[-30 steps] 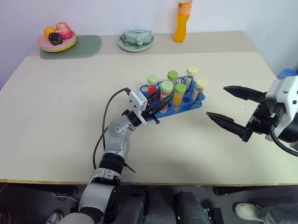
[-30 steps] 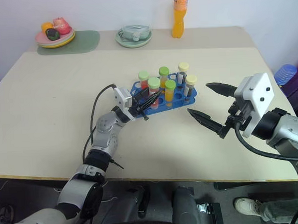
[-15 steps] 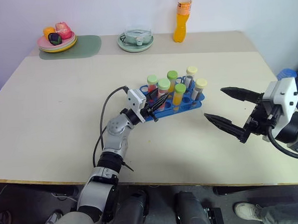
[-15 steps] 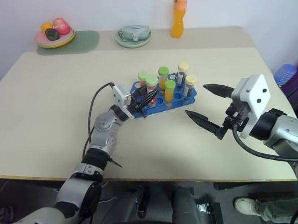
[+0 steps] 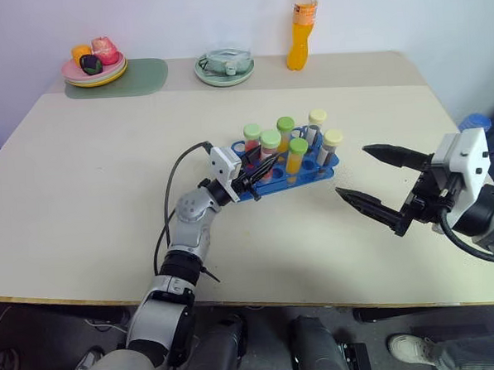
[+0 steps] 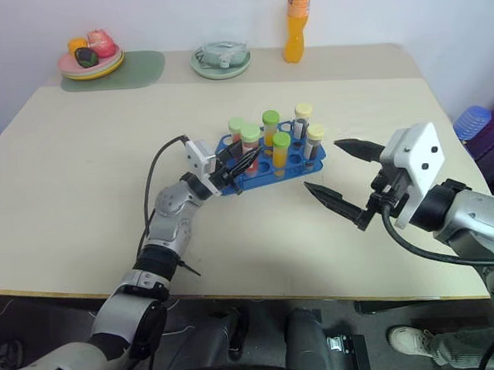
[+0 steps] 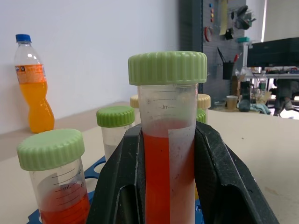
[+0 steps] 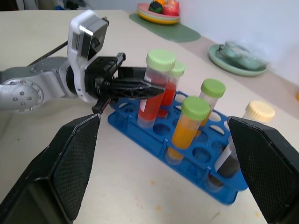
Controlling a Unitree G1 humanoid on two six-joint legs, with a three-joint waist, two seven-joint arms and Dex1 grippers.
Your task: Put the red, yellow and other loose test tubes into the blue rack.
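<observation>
Little is changed since earlier: the left end effector (image 5: 259, 173) is kept clamped on the upright red tube (image 8: 155, 87), still raised at the blue rack (image 5: 322, 169)'s 9 o'clock end; right end effector (image 5: 378, 181), spread wide and empty, is held at 3 o'clock.

Workshop: pegboard of tools (image 7: 227, 21)

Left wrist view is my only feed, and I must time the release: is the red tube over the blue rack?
Observer: Yes. The left tool holds the red tube upright, with its lower end at the blue rack's end nearest that arm.
Operator: Is it seated?
Observer: The lower end looks entered in a hole. How deep it sits, I cannot tell.
Operator: Where is the right tool?
Observer: The right tool is open, beside the rack's other end and apart from it.
</observation>
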